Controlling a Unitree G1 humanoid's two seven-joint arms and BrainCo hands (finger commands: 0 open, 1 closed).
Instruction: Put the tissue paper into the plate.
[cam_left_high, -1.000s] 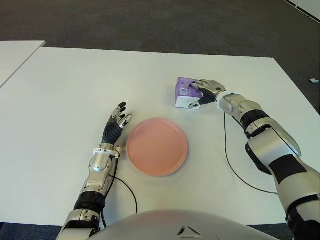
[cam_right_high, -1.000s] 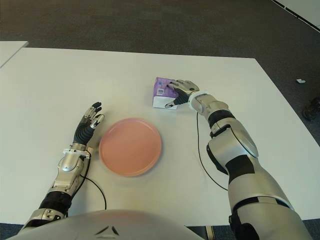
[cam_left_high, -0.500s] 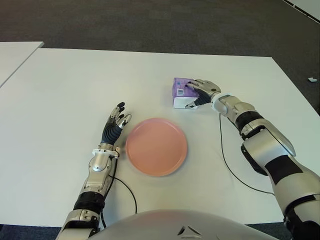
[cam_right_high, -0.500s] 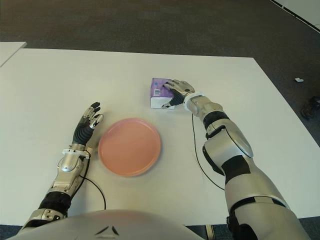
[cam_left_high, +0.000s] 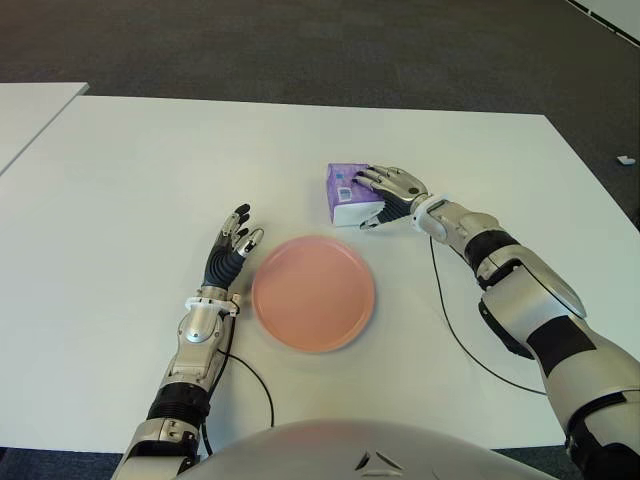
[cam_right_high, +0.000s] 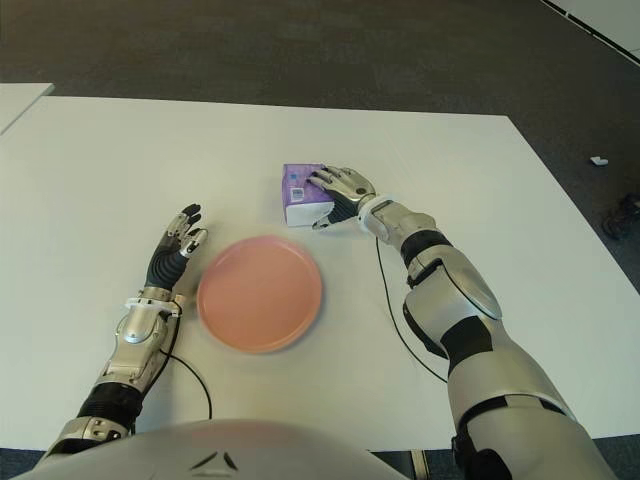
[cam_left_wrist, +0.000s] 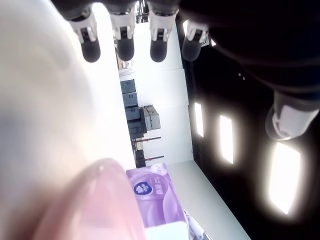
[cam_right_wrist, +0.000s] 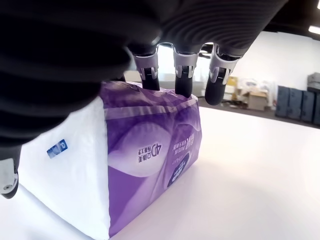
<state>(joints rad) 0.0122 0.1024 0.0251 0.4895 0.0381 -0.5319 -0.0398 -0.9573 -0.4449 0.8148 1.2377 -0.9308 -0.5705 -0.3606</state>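
Note:
A purple and white tissue pack (cam_left_high: 343, 190) stands on the white table (cam_left_high: 130, 170), just beyond the far right rim of the pink plate (cam_left_high: 313, 292). My right hand (cam_left_high: 380, 198) is open on the pack. Its fingers (cam_right_wrist: 182, 75) drape over the top and the thumb presses the white end face. In the right wrist view the tissue pack (cam_right_wrist: 150, 165) has its base on the table. My left hand (cam_left_high: 232, 245) shows open just left of the plate, fingers straight and holding nothing. The left wrist view catches the plate rim (cam_left_wrist: 95, 210) and the tissue pack (cam_left_wrist: 155, 192) beyond it.
A second white table (cam_left_high: 25, 110) stands at the far left, across a narrow gap. Dark carpet (cam_left_high: 320, 45) lies beyond the table's far edge. A thin black cable (cam_left_high: 455, 330) runs over the table by my right forearm.
My right hand has drawn the tissue pack leftward and a little nearer, toward the plate. The left hand and the plate have stayed put.

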